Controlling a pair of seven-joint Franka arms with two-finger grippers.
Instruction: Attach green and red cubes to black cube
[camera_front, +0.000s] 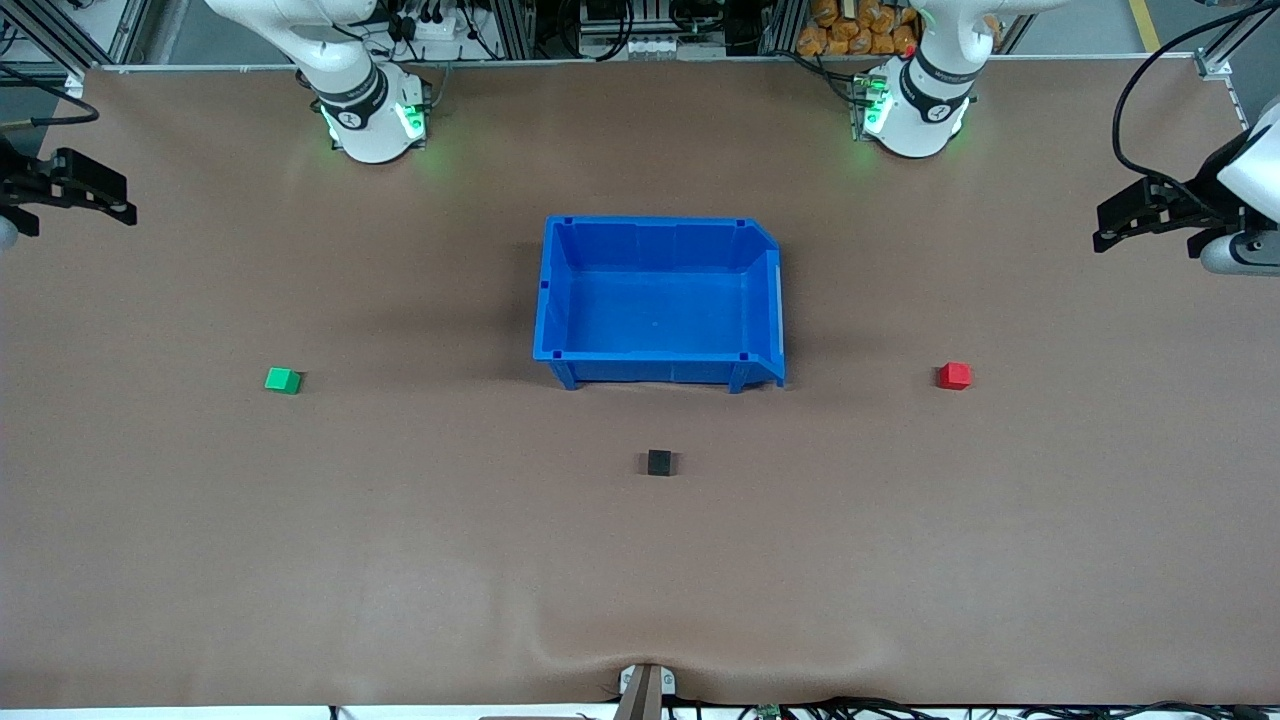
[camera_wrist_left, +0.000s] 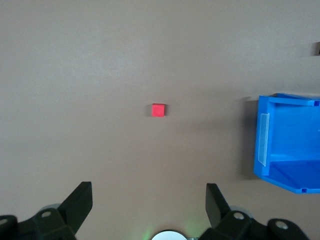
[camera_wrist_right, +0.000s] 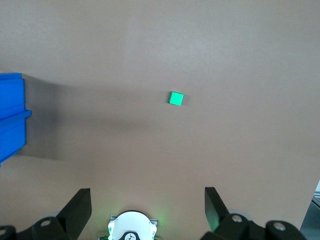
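The black cube (camera_front: 659, 462) sits on the brown table, nearer to the front camera than the blue bin. The green cube (camera_front: 283, 380) lies toward the right arm's end and also shows in the right wrist view (camera_wrist_right: 176, 98). The red cube (camera_front: 955, 376) lies toward the left arm's end and also shows in the left wrist view (camera_wrist_left: 158, 110). My left gripper (camera_front: 1105, 228) (camera_wrist_left: 149, 200) hangs open and empty high over its end of the table, with the red cube ahead of its jaws. My right gripper (camera_front: 120, 200) (camera_wrist_right: 148, 200) hangs open and empty over its end, with the green cube ahead of its jaws.
An empty blue bin (camera_front: 660, 222) stands mid-table between the two arm bases and the black cube; it also shows in the left wrist view (camera_wrist_left: 290, 100) and the right wrist view (camera_wrist_right: 11, 117). All three cubes lie far apart from each other.
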